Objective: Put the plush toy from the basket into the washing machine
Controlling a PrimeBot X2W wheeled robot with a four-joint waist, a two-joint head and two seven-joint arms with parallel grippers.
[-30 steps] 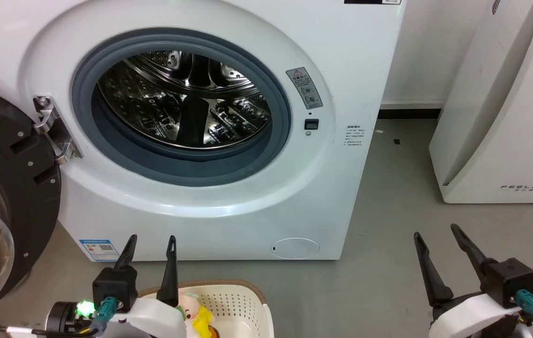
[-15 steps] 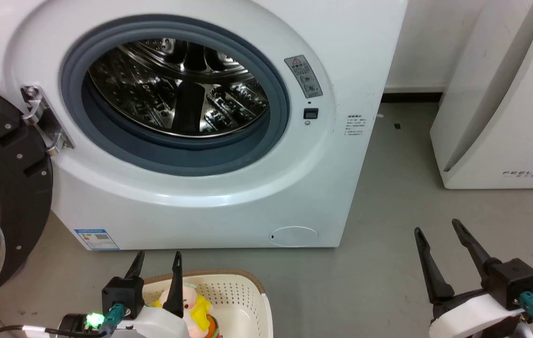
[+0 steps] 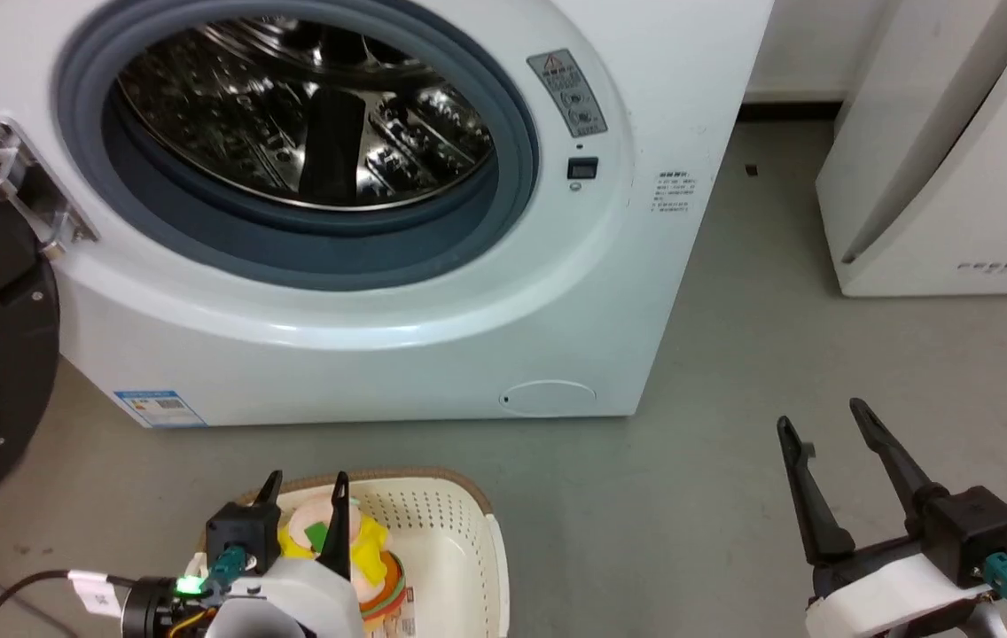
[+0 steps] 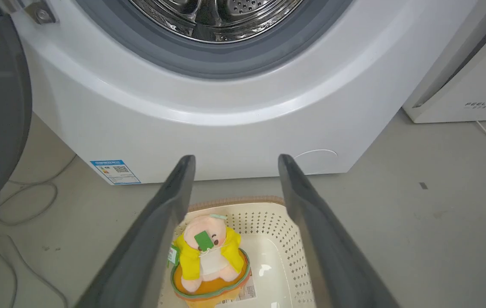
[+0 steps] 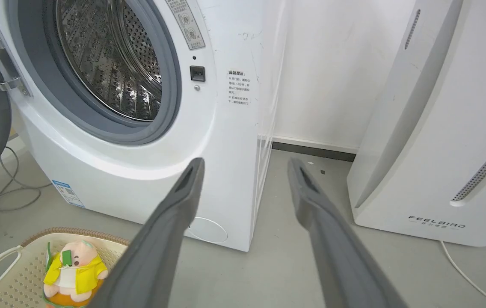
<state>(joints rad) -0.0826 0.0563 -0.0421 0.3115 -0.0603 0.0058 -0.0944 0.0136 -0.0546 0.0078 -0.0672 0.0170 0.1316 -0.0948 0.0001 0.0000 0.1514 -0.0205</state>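
Head view: the left gripper (image 3: 308,483) hangs over the basket (image 3: 468,509), fingers spread above the plush toy (image 3: 372,551) lying inside. The right gripper (image 3: 823,418) is spread too, over the floor.

Left wrist view: the toy is framed between the fingers, so descend straight and pinch the yellow torso.

Right wrist view: the washing machine (image 5: 119,171) gapes open.

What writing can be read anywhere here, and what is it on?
"FEELBIRD": on the white slanted appliance.
Unreadable: the warning sticker with a triangle sign beside the washing machine port.
Unreadable: the printed block on its front.
Unreadable: the blue label at its lower corner.
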